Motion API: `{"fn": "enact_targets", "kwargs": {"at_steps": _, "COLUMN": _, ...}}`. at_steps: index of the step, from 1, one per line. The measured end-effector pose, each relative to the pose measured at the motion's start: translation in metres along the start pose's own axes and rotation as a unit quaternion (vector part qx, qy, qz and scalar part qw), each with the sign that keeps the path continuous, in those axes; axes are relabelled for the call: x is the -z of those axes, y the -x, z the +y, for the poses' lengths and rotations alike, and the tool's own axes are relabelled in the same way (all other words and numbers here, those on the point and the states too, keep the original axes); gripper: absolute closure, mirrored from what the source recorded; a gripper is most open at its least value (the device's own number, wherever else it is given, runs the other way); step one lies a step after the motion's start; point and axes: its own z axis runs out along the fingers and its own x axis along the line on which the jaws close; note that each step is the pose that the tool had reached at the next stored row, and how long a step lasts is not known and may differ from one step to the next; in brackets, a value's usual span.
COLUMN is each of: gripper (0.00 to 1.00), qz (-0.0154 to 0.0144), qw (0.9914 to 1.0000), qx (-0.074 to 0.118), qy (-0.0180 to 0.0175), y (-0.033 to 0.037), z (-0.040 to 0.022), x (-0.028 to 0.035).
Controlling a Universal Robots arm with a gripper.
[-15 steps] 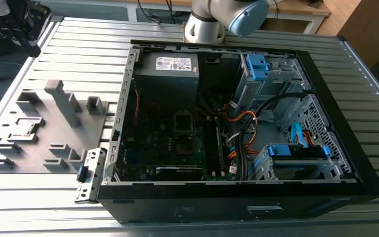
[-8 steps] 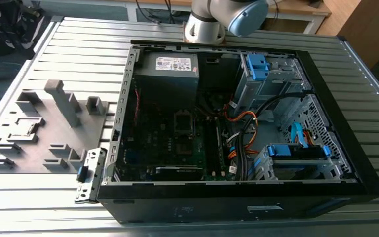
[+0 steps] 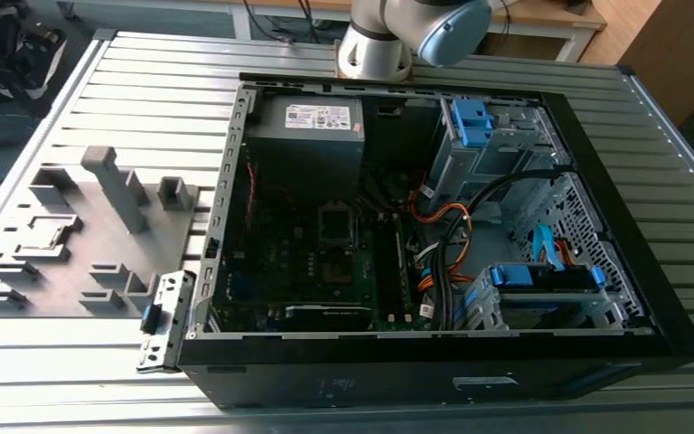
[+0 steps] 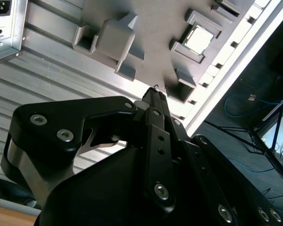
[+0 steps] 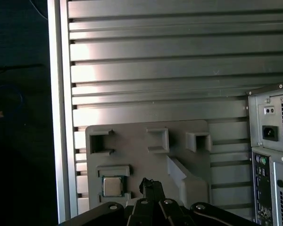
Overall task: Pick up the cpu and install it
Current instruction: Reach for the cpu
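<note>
Farthest toward the exterior view's left, a grey holder plate lies flat on the slatted metal bench, close to that bench edge. The cpu rests silver top up in a square pocket of the plate, on the plate's side nearest the bench edge. Just beside the plate, toward the exterior view's right, the open computer case lies on its side. The robot arm rises at the far bench edge behind the case. In both wrist views the claw hangs over the plate, tips pressed together on nothing, with the cpu near but apart.
</note>
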Motion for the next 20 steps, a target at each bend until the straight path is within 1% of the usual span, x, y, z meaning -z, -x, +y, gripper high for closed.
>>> {"fn": "enact_targets", "kwargs": {"at_steps": 11, "gripper": 0.89, "qz": 0.0044, "qw": 0.99999, "qx": 0.0, "qy": -0.0003, "y": -0.0096, "z": -0.0184, "x": -0.0098}}
{"fn": "enact_targets", "kwargs": {"at_steps": 16, "gripper": 0.89, "qz": 0.0048, "qw": 0.99999, "qx": 0.0, "qy": -0.0003, "y": -0.0135, "z": -0.0272, "x": -0.0171}}
{"fn": "enact_targets", "kwargs": {"at_steps": 20, "gripper": 0.89, "qz": 0.005, "qw": 0.99999, "qx": 0.0, "qy": -0.0004, "y": -0.0163, "z": -0.0323, "x": -0.0221}}
